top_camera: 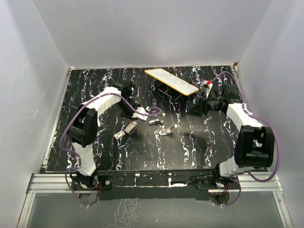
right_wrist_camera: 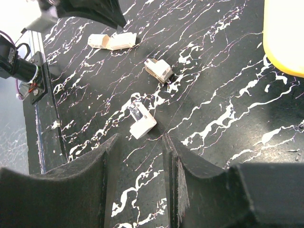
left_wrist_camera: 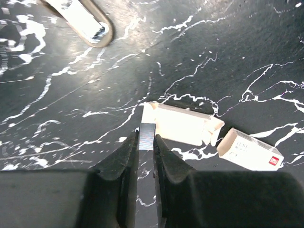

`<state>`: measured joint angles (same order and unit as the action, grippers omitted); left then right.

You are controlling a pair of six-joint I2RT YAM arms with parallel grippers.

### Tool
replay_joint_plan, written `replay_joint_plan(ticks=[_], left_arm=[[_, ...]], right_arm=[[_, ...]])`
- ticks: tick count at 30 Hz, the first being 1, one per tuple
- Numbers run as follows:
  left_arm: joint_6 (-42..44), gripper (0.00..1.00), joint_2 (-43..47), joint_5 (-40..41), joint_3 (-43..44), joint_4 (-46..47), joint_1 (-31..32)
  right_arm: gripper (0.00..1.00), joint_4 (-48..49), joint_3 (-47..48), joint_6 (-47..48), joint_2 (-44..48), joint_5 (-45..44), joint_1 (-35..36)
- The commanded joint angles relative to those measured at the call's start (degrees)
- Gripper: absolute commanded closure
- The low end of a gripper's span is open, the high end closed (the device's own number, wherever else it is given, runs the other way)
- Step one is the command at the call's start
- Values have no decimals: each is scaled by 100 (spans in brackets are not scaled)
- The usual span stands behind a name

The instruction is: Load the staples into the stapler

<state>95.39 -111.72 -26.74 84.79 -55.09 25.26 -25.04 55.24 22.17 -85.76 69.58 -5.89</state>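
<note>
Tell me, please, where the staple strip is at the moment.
The staple strip is pinched in the left hand, low centre of the left wrist view, beside the open white box.

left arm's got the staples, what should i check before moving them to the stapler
1. staples gripped: ok, the left gripper is shut on them.
2. staples clear of the box: cannot tell, they sit right at its end.
3. stapler open for loading: cannot tell, too small in the top view.
4. stapler held steady: not ok, it lies loose on the table with no gripper on it.
5. right gripper free to help: ok, open and empty.
</note>
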Motion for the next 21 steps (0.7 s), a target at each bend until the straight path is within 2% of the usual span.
replay_joint_plan(ticks=[1,6,9,13,17,21], left_arm=[[-336,94,652,-482,287,-224,-21],[-875,94,821,-1106,435,-285,-55],[-1721,94,962,-1984,385,6,-53],[-3324,93,1170,-3256,85,1005,-47],[-5659,94,1422,-3979,-316,2759,-48],[-8693,94,1610,-4196,-891,5327,-56]], right_arm=[[58,201,-11,57,171,130,-44],[58,200,6,38,192,145,-38],[59,273,40,-35,282,195,-43],[59,605,231,-433,424,407,38],[59,1131,550,-952,524,388,254],[56,1893,700,-1470,682,77,856]])
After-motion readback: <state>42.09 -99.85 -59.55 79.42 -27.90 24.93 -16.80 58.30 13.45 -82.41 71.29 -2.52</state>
